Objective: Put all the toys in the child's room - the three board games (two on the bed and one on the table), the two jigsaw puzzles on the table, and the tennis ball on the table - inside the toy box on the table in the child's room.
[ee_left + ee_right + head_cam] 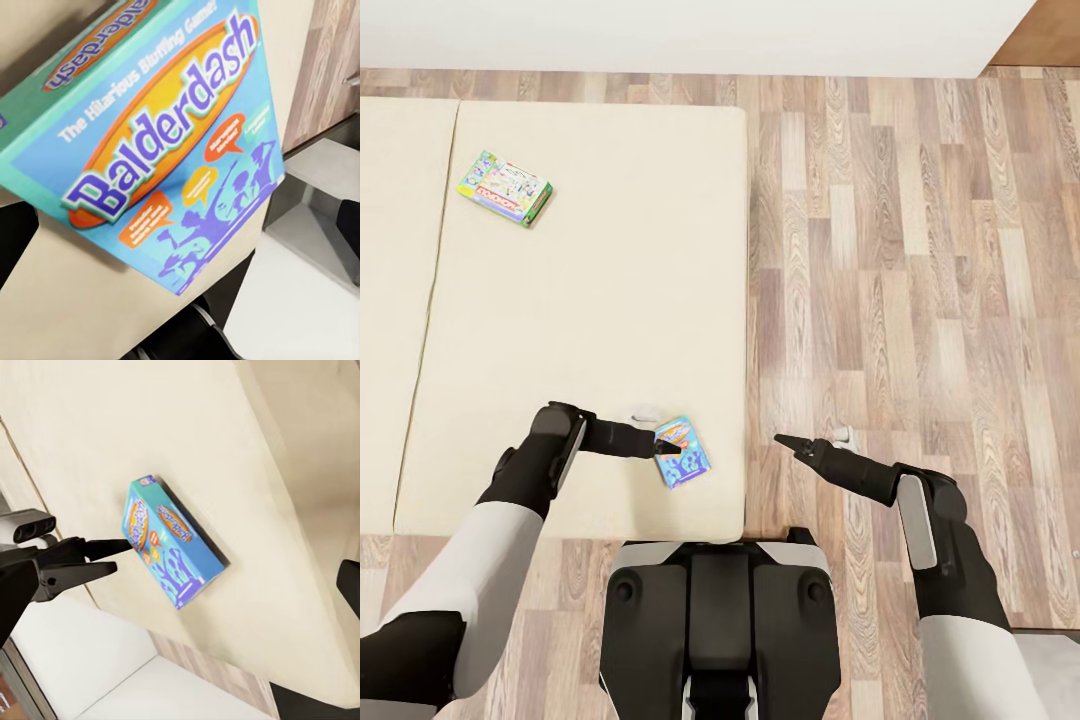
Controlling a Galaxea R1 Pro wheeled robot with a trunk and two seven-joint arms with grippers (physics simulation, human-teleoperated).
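My blue Balderdash board game (683, 452) sits near the bed's (590, 300) front right corner, at about five o'clock on the mattress. It is lying flat, its orange-lettered face (165, 142) and teal side (174, 556) both showing. The pale green-edged board game (505, 188) lies flat far off at eleven o'clock on the beige mattress, slightly skewed.
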